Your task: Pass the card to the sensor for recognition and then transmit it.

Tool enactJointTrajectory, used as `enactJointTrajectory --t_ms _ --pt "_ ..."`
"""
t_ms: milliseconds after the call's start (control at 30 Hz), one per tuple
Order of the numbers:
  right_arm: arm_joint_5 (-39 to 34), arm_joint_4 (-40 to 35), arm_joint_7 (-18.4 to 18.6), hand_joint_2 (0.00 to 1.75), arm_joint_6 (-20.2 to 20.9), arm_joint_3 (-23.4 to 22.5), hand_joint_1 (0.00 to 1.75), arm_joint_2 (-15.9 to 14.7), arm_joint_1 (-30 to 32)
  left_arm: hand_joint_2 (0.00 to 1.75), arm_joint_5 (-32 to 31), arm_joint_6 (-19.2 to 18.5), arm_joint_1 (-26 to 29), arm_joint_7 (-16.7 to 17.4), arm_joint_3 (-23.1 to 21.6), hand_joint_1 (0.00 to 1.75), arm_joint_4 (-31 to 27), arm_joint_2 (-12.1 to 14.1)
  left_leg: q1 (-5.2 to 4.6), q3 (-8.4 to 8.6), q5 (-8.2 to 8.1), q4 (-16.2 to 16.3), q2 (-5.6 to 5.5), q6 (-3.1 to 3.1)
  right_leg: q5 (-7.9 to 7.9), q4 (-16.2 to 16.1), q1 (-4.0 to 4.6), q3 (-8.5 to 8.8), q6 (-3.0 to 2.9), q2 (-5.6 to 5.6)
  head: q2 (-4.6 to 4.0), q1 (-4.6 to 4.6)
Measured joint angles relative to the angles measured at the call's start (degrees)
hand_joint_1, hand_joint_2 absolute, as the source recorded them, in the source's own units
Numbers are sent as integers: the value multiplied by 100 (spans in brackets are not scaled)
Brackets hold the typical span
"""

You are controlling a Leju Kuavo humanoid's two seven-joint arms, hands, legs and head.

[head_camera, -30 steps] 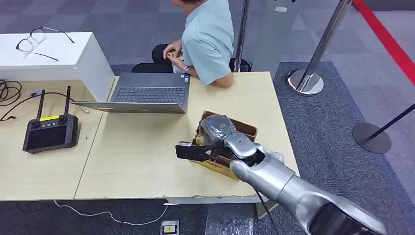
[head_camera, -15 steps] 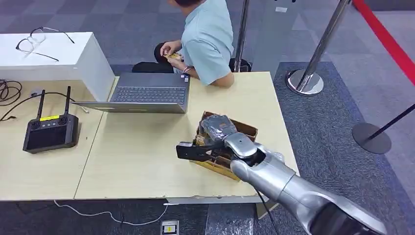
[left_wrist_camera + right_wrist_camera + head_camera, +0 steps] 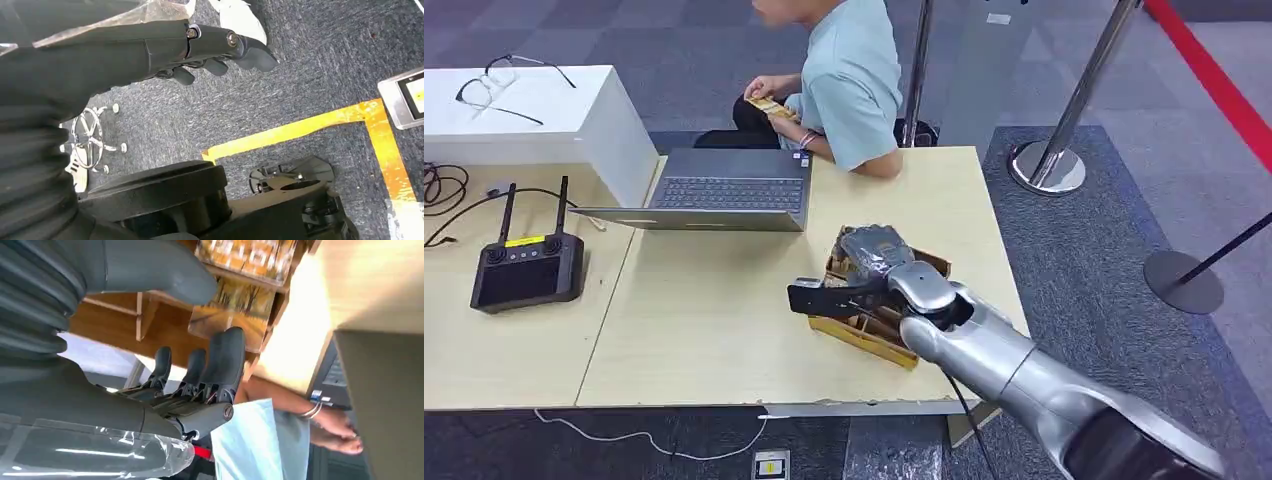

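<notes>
The right hand [image 3: 879, 270] is reaching over the wooden card box [image 3: 876, 298] that is sitting on the light table [image 3: 714, 330], near its right edge. In the right wrist view the dark fingers [image 3: 220, 365] are curling down toward a yellow-toned card [image 3: 232, 315] standing in one of the box's compartments, with the grey thumb on the other side of it; whether they are actually touching or pinching the card I cannot tell. More cards are standing in the neighbouring compartment.

The left hand [image 3: 210, 47] is hanging beside the body above dark carpet (a strip of yellow tape is running across the floor there), its fingers loosely bent and holding nothing.

At the far side of the table a person in a pale blue shirt [image 3: 849, 80] is sitting turned away, holding a small yellowish card-like thing. An open laptop [image 3: 724, 195] is lying in front of them, and a black remote controller [image 3: 527, 265] is resting on the adjoining table to the left.
</notes>
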Motion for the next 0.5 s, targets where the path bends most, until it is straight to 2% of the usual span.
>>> enactJointTrajectory --t_ms 200,333,500 --pt "-26 -120 50 175 0 -55 101 -72 -73 175 7 0 1 0 0 0 2 0 0 0 0 0 0 0 0 0 0 0 0 0 0 2" --pt "-26 -166 57 175 2 -76 94 -103 -74 175 9 0 1 0 0 0 2 0 0 -1 0 0 0 0 0 0 0 0 0 0 0 2" --pt "-37 -170 68 175 11 -79 96 -133 -69 175 9 0 1 0 0 0 2 0 0 -1 0 0 0 0 0 0 0 -1 0 0 0 2"
